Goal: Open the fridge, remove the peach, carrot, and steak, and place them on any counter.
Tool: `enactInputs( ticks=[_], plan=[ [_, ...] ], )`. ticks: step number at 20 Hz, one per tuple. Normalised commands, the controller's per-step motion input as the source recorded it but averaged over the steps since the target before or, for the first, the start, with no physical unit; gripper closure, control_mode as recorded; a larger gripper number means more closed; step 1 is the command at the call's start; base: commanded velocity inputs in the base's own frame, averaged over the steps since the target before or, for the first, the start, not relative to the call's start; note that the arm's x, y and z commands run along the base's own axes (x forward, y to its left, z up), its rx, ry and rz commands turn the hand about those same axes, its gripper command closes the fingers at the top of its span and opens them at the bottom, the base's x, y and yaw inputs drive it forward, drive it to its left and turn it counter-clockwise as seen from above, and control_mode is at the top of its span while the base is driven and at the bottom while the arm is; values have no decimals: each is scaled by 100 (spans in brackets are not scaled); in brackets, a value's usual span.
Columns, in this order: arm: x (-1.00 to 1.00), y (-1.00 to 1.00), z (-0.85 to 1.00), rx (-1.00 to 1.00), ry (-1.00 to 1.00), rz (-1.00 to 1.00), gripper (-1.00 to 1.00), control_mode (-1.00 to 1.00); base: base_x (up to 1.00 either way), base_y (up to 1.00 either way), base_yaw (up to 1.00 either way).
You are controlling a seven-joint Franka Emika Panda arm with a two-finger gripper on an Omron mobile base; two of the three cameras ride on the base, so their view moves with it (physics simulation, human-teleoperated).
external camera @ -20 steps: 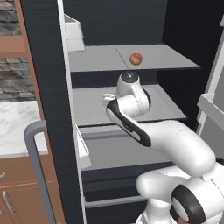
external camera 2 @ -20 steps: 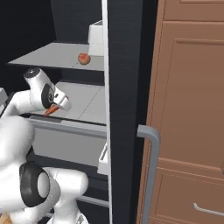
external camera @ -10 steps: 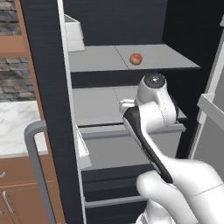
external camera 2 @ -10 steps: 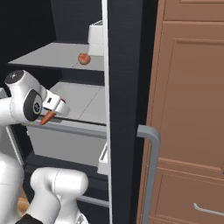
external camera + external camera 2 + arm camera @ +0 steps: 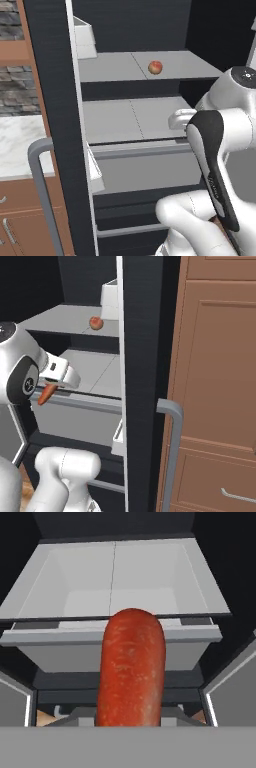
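The fingers are closed on the carrot [image 5: 131, 667], which sticks out ahead of the hand in the hand view and shows as an orange-red tip under the gripper [image 5: 50, 387] in the right base view. Over the last second the arm has swung back out of the fridge [image 5: 50, 75]: a moment ago the hand was low over the middle shelf, and now it is clear of that shelf's front edge, with the carrot hanging in front of the light-grey drawer [image 5: 115, 582] below. I judge that the carrot is as good as out and that carrying it to the tabletop [image 5: 17, 145], the white marble slab left of the open door, comes next.

The peach [image 5: 155, 67] has not moved; it sits on the upper shelf, near the middle and well apart from the hand, so it is yet to be fetched. I cannot make out the steak.

No brand, label or writing can be read on the fridge, the cabinets or the arm.
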Motion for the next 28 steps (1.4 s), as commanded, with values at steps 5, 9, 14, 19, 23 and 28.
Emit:
enactInputs(
  ticks=[5,9,14,19,23,28],
  plan=[
    [-73,-3,25,-6,5,12,100,-100,0,0,0],
    [0,0,-5,-2,4,14,100,-100,0,0,0],
    [-8,0,-10,0,0,4,100,100,-26,0,3],
    [0,0,0,0,0,0,100,100,-100,2,1],
    [0,0,0,0,0,0,100,100,-75,40,-1],
    [0,0,0,0,0,0,100,100,-31,93,0]
  ],
)
